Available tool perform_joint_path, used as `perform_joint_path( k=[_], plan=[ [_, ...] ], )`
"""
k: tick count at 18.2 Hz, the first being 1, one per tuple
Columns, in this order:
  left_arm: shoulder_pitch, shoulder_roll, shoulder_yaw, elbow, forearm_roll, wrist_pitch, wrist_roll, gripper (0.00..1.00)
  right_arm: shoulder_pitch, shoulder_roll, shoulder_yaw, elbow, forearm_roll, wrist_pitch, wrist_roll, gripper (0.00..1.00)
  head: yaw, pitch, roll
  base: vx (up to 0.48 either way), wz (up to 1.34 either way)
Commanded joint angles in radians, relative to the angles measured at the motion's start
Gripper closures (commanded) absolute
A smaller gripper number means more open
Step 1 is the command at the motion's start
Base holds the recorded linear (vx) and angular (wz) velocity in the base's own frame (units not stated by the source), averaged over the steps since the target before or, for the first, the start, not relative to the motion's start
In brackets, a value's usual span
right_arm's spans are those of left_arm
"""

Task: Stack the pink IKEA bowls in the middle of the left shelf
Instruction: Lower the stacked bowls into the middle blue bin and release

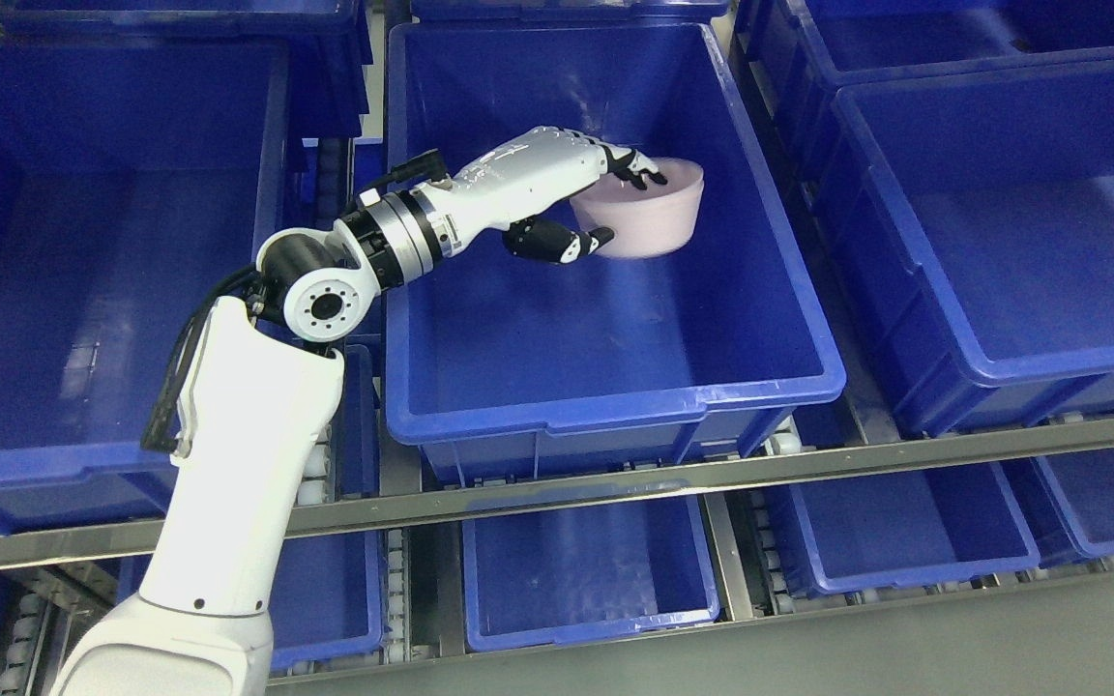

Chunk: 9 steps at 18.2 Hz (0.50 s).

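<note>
The left arm [228, 464] rises from the lower left corner of the frame, white and jointed, bends at a round wrist joint left of centre, and reaches rightward over the near-left wall of the middle blue bin [615, 387], which fills the centre of the picture. At its end the left hand [557, 198] is letting go of a pink bowl [649, 217]: the black-tipped fingers [639, 169] curl over the bowl's upper rim while the thumb [562, 242] is at its lower left side, and the bowl is coming free between them. The bowl sits in the upper middle of the frame, inside the middle bin and towards its far right part; it is tilted, with its opening turned up and away, and whether its base touches the bin floor or hangs just above it cannot be told. Its outline is slightly blurred. No other bowl shows in the bin. A second blue bin [83, 290] takes up the left side of the frame, and a third blue bin [1021, 242] the right side, both on the same level as the middle one. A grey metal rail [808, 469] runs across the lower part of the picture in front of these bins, and below it a lower row of blue bins [586, 570] lines the bottom of the frame. The right arm does not show anywhere in the picture
</note>
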Motion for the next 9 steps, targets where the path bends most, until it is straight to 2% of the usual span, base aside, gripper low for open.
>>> perform_joint_path(
  k=[1, 3, 9],
  plan=[
    [0.013, 0.017, 0.000, 0.007, 0.011, 0.062, 0.028, 0.00, 0.029, -0.017, -0.011, -0.034, -0.055, -0.001, 0.000, 0.00, 0.0000, 0.000, 0.000, 0.000, 0.00],
    [0.014, 0.017, 0.000, 0.007, 0.056, 0.103, 0.089, 0.00, 0.029, -0.017, -0.011, -0.034, -0.053, -0.001, 0.000, 0.00, 0.0000, 0.000, 0.000, 0.000, 0.00],
    [0.036, 0.017, 0.003, 0.003, 0.345, 0.261, 0.369, 0.00, 0.029, -0.017, -0.011, -0.034, -0.053, -0.001, 0.000, 0.00, 0.0000, 0.000, 0.000, 0.000, 0.00]
  ],
)
